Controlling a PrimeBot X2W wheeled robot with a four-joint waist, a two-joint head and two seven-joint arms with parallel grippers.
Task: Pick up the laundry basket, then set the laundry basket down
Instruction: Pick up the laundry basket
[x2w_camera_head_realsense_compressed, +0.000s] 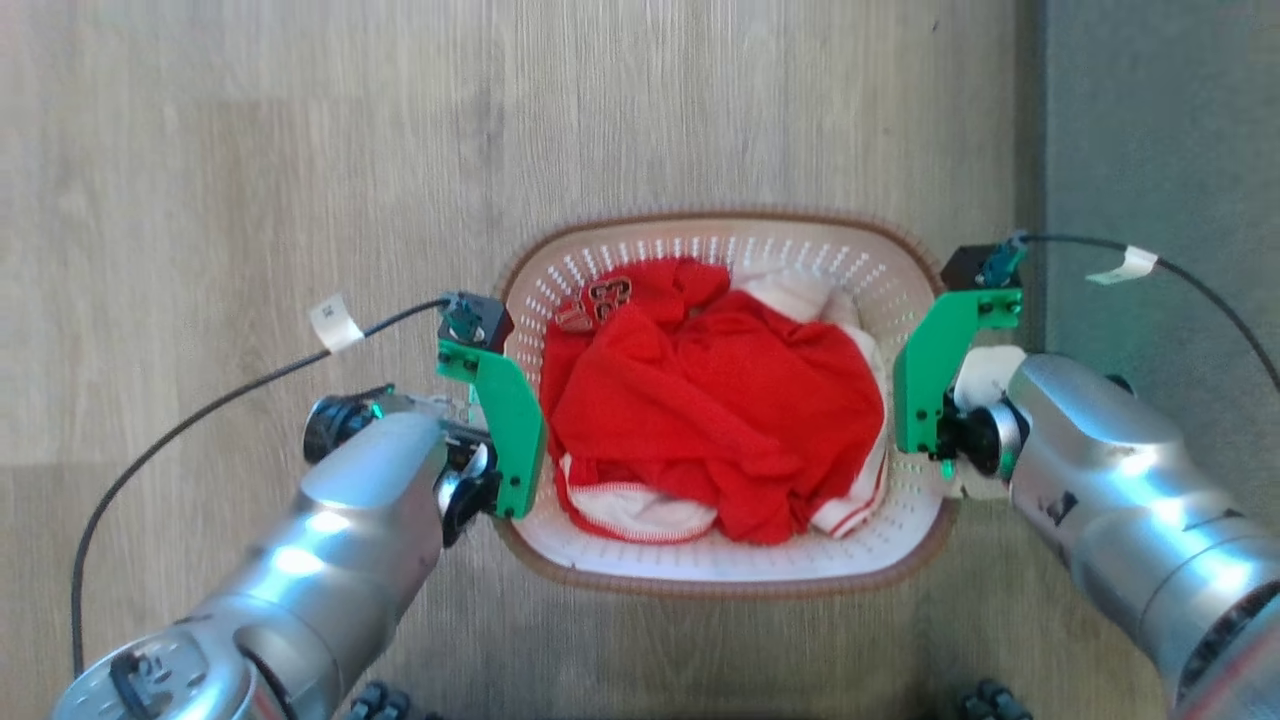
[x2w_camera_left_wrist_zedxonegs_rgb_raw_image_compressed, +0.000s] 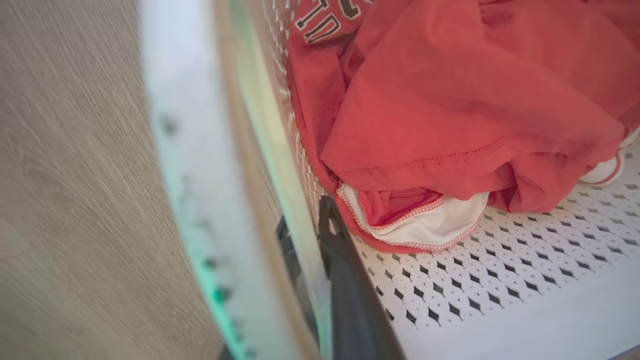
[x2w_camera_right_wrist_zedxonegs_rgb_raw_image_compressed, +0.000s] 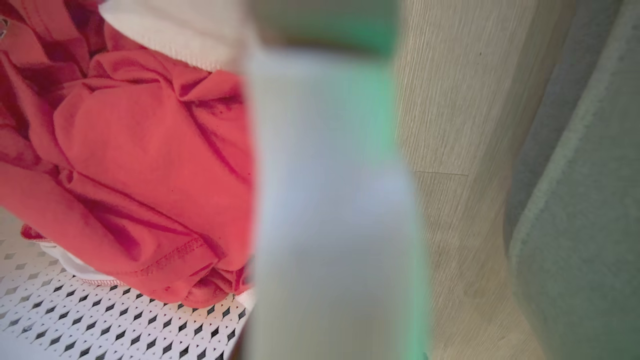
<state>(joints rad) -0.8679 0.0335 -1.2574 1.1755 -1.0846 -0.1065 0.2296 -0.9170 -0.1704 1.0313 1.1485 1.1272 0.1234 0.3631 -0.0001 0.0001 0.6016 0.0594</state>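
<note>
Lifting the laundry basket (x2w_camera_head_realsense_compressed: 700, 250), between my arms over the floor (x2w_camera_head_realsense_compressed: 250, 150), I should raise both sides together. My left fingers (x2w_camera_left_wrist_zedxonegs_rgb_raw_image_compressed: 350, 290) pinch its left wall; my right fingers are hidden, so I cannot tell.

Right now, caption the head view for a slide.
Left gripper and right gripper flank the laundry basket of red clothes.
</note>
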